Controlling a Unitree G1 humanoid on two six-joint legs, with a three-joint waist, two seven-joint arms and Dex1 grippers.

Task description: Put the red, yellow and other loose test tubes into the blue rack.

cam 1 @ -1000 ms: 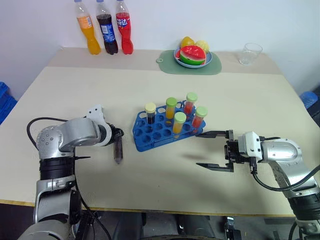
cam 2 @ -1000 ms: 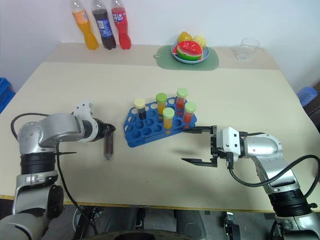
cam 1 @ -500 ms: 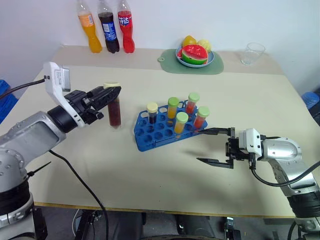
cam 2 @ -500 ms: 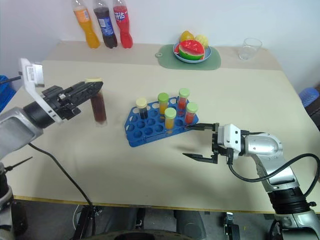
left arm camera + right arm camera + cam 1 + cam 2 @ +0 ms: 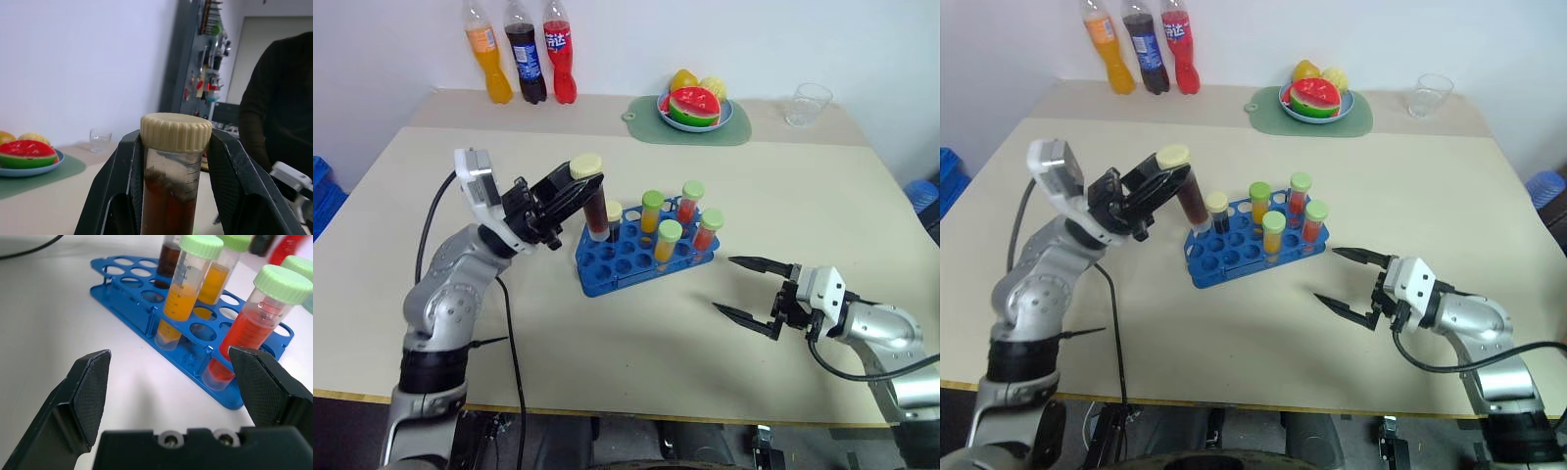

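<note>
Several empty holes (image 5: 625, 257) along rack (image 5: 597, 284) front edge

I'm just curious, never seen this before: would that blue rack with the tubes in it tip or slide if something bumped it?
The blue rack looks like thin plastic, so probably light and apt to slide on the smooth table. Five filled tubes stand well above its rim, so a push up high might rock it. Its wide flat shape should resist tipping fully.

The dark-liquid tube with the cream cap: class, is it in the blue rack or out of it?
Out. The left gripper holds the dark tube above the blue rack.
</note>
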